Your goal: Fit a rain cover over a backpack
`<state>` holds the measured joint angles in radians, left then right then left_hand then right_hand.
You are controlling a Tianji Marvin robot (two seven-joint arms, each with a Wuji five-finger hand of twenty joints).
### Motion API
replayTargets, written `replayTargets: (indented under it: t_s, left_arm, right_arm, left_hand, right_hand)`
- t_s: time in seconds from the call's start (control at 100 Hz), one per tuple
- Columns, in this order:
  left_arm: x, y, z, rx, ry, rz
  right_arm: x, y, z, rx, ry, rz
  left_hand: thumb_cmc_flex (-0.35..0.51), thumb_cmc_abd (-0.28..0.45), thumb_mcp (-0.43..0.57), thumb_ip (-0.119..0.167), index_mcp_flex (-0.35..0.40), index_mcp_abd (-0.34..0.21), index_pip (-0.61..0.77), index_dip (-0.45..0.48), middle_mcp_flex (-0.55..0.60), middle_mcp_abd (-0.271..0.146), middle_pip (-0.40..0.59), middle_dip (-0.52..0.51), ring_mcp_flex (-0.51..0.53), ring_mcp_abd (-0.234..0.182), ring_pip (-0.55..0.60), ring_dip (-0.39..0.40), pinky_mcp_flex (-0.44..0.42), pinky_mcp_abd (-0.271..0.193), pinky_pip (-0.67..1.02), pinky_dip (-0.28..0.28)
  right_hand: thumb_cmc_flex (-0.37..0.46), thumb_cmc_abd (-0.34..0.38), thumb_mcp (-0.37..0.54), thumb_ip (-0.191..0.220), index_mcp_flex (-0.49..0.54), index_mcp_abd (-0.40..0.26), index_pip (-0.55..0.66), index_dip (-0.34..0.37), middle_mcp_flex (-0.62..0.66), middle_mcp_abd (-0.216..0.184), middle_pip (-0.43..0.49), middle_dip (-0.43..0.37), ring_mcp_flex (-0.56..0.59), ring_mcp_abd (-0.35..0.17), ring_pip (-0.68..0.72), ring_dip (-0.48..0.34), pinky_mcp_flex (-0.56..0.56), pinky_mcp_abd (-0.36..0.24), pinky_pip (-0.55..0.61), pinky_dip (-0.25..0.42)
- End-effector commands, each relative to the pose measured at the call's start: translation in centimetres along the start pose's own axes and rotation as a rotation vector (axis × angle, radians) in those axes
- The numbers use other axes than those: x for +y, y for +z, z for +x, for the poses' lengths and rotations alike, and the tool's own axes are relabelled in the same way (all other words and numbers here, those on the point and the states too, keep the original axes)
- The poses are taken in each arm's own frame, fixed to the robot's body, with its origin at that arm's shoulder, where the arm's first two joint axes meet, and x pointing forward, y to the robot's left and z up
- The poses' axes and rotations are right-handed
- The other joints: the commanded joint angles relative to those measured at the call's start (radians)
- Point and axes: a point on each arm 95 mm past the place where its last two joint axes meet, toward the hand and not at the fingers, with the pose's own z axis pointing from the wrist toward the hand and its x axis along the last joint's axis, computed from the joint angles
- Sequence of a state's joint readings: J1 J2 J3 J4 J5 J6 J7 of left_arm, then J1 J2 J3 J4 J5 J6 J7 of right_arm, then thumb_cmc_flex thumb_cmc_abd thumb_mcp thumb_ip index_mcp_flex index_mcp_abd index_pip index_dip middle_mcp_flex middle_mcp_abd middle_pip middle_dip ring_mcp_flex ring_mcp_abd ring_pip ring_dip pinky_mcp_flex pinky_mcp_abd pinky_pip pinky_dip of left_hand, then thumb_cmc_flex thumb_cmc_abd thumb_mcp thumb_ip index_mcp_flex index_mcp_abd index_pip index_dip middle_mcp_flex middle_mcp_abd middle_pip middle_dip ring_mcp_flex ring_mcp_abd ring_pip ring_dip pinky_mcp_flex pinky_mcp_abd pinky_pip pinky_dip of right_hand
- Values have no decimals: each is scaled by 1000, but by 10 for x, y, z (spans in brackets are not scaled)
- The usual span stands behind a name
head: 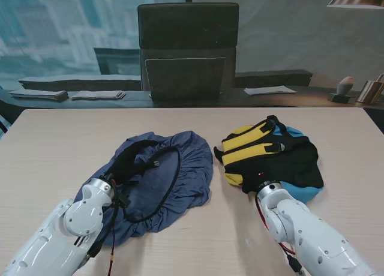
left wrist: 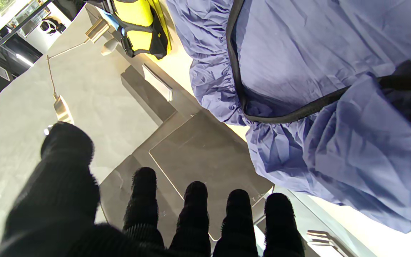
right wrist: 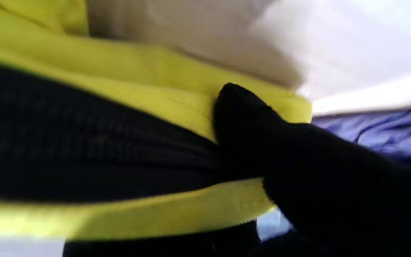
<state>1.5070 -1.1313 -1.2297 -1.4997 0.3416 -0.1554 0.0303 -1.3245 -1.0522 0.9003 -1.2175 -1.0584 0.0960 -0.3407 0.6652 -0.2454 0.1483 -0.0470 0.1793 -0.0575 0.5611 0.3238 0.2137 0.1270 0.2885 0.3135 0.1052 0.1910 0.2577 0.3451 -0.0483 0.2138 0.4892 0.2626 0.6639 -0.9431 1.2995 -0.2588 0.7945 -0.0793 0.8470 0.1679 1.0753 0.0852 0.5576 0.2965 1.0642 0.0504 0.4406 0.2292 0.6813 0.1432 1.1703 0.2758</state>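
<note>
A blue rain cover [head: 186, 168] lies crumpled left of the table's middle, its black elastic cord looping across it. My black-gloved left hand [head: 137, 159] hovers over its left part with fingers [left wrist: 145, 200] spread and nothing held; the cover [left wrist: 316, 71] fills the wrist view beside them. The yellow, black and blue backpack [head: 273, 159] lies to the right, straps up. My right hand [head: 255, 183] is at its near left edge, mostly hidden there. In the right wrist view the thumb [right wrist: 248, 121] presses on the backpack's [right wrist: 120, 100] yellow and black edge; the other fingers are hidden.
A dark office chair [head: 188, 51] stands beyond the table's far edge, with papers [head: 96, 95] on a desk behind. The light wooden table [head: 60, 150] stretches bare to the left and along its far side. A narrow gap separates cover and backpack.
</note>
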Motion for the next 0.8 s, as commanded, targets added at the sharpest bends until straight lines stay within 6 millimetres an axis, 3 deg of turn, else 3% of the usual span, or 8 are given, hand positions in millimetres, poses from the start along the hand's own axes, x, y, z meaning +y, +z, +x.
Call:
replayTargets:
  t_s: [0.0,0.12,0.24,0.27,0.32,0.41,0.53,0.79]
  left_arm:
    - [4,0,1,0,-1,-26]
    - [5,0,0,-3,23,-37]
    - [4,4,1,3,49,-44]
    - [3,6,2,8,58,-44]
    - [2,10,6,23,73,-40]
    - [-3,20,14,64,141,-53]
    - [-11,37,31,141,300,-49]
    - [0,81,67,233,295,-84]
  right_arm:
    - [-4,2,4,5,-10,11]
    - [0,3,2,-22,27,-109]
    - [21,2,-6,-67,106,-291]
    - [28,-1,-9,-76,130,-338]
    - [40,-2,-14,-91,169,-414]
    - [59,-3,-24,-101,218,-518]
    - [82,-9,-27,-86,306,-581]
    - [121,-21,-10,1,445,-724]
  left_hand:
    - [8,13,-12,32,-34,-1,0,4,-14,1,-1,-5,-17,-3,2,-1,-13,3,16,-1]
    - [16,-2,-8,33,-34,-2,1,4,-13,0,2,-3,-16,-6,3,-1,-12,2,18,0]
    - [42,-71,10,38,-38,0,-4,2,-16,1,1,-4,-16,-14,3,-1,-10,-1,26,4]
    - [-12,-116,136,25,-35,3,-18,-5,-15,0,-3,-6,-15,-18,3,-3,-11,-10,36,9]
    - [-26,-163,188,21,-33,12,-35,-13,-15,1,-6,-8,-14,-21,2,-4,-10,-18,48,15]
    - [-33,-282,277,-6,-25,48,-205,-98,-37,-2,-112,-59,-22,-23,-41,-21,-10,-27,49,15]
    - [-80,-405,414,-45,-24,160,-440,-215,-102,33,-253,-47,-45,-23,-118,-29,-7,-45,50,15]
    - [-139,-461,476,-75,-33,232,-566,-278,-119,84,-296,-91,-68,-13,-173,-9,-5,-56,-3,-10]
  right_hand:
    - [94,-8,88,-23,170,-68,173,-61,207,44,-5,-29,196,52,172,28,106,43,71,-53]
    - [84,-10,111,-30,283,-107,233,52,254,88,114,15,239,97,328,129,120,141,165,-39]
    - [78,-30,145,-34,326,-89,238,115,256,131,178,76,241,119,453,186,118,184,220,-3]
    - [78,-35,153,-34,330,-83,239,122,258,139,184,84,241,121,469,192,120,190,227,1]
    - [83,-44,163,-35,339,-73,242,130,260,148,189,93,240,132,486,198,117,201,232,6]
    - [85,-52,174,-37,356,-65,244,141,267,162,197,107,240,140,523,213,115,210,248,19]
    - [85,-48,174,-37,359,-69,242,150,264,160,198,113,238,139,527,215,96,197,253,27]
    - [87,-50,172,-37,368,-69,243,171,261,165,210,135,239,139,547,230,87,195,265,46]
